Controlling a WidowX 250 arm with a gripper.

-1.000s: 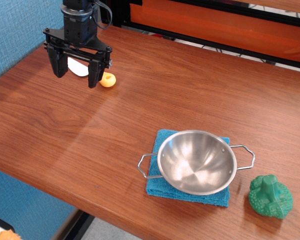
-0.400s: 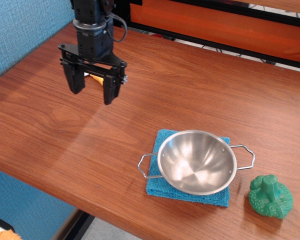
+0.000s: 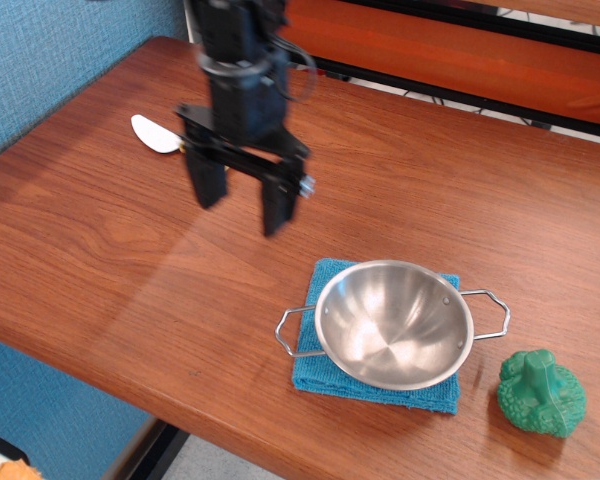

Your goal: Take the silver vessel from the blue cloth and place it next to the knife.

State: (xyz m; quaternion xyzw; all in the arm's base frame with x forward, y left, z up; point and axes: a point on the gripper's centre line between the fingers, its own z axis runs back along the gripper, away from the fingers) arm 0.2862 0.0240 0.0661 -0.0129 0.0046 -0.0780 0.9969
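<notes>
Nearest the camera, at about five o'clock on the worktop (image 3: 110, 250), the silver vessel (image 3: 394, 323) sits upright on the blue cloth (image 3: 325, 375), covering most of it; its two wire loop handles stick out at nine and three o'clock. A green toy vegetable (image 3: 541, 392) lies just beside it at four o'clock, apart from the cloth.

The bowl looks thin, stiff and light, but its polished wall is slippery and too wide to span. The rim or one wire handle seems the better place to pinch, and the terry cloth under it may drag along if the lift is not clean.

Farther in, toward eleven o'clock of the bowl, the end effector (image 3: 242, 206) hangs above bare wood with its two fingers wide apart and nothing between them; it is blurred, so its height is unclear. Beyond it, at ten o'clock, the white blade of the knife (image 3: 156, 134) shows; the arm hides most of its handle.
</notes>
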